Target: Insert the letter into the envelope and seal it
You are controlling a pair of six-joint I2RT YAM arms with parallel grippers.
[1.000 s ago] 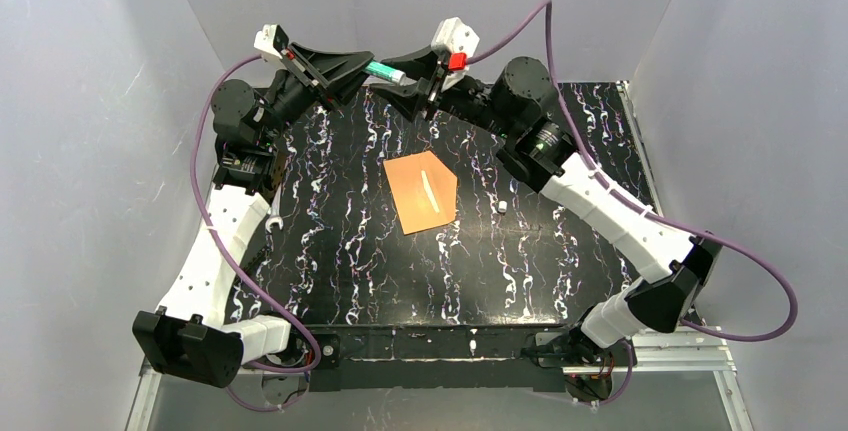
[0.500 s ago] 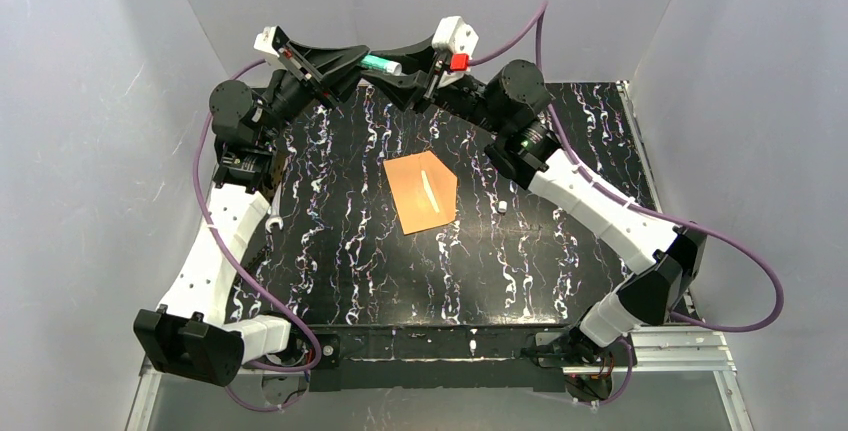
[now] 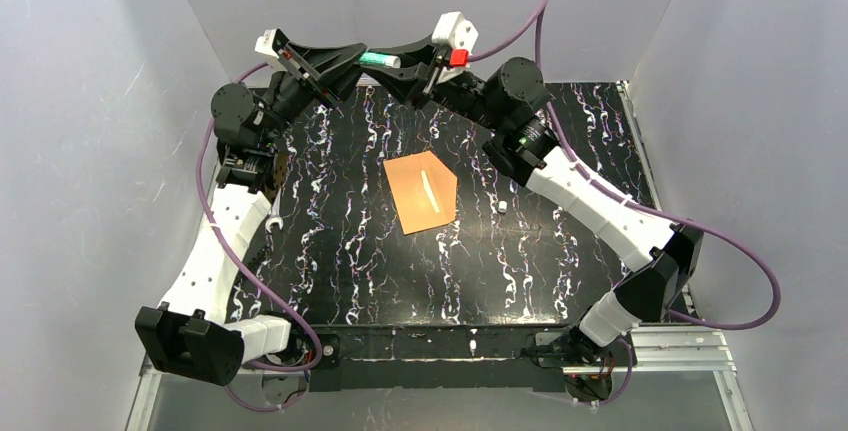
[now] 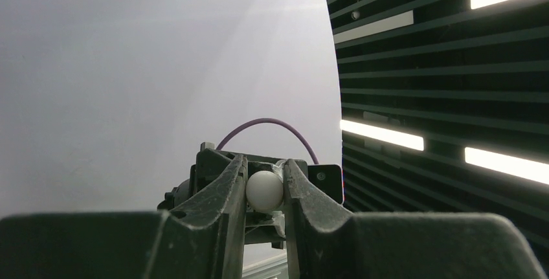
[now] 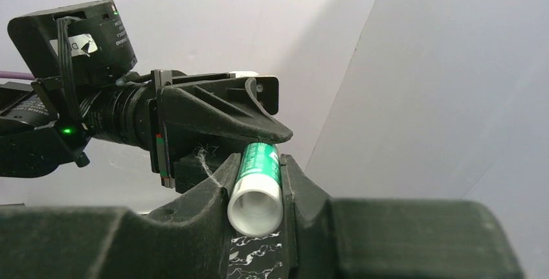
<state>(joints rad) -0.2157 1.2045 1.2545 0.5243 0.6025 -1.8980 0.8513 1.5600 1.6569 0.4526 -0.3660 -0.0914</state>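
The orange envelope (image 3: 424, 194) lies flat mid-table, a pale strip along its flap. The letter is out of view. Both arms are raised at the back of the table, nose to nose. A green-and-white glue stick (image 3: 380, 58) spans between them. My left gripper (image 3: 362, 57) is shut on one end, which shows as a white round tip (image 4: 265, 191) between its fingers. My right gripper (image 3: 392, 59) is shut on the other end; the tube's hollow white base (image 5: 256, 206) sits pressed between both jaws, facing the camera.
A small wrench (image 3: 275, 221) lies near the table's left edge. A small white bit (image 3: 500, 207) lies right of the envelope. Grey walls enclose the black marbled table (image 3: 340, 251) at the back and on both sides.
My right gripper has moved left onto the free end of the glue stick and its jaws have closed against the tube. The left gripper kept its hold. The envelope has not moved.
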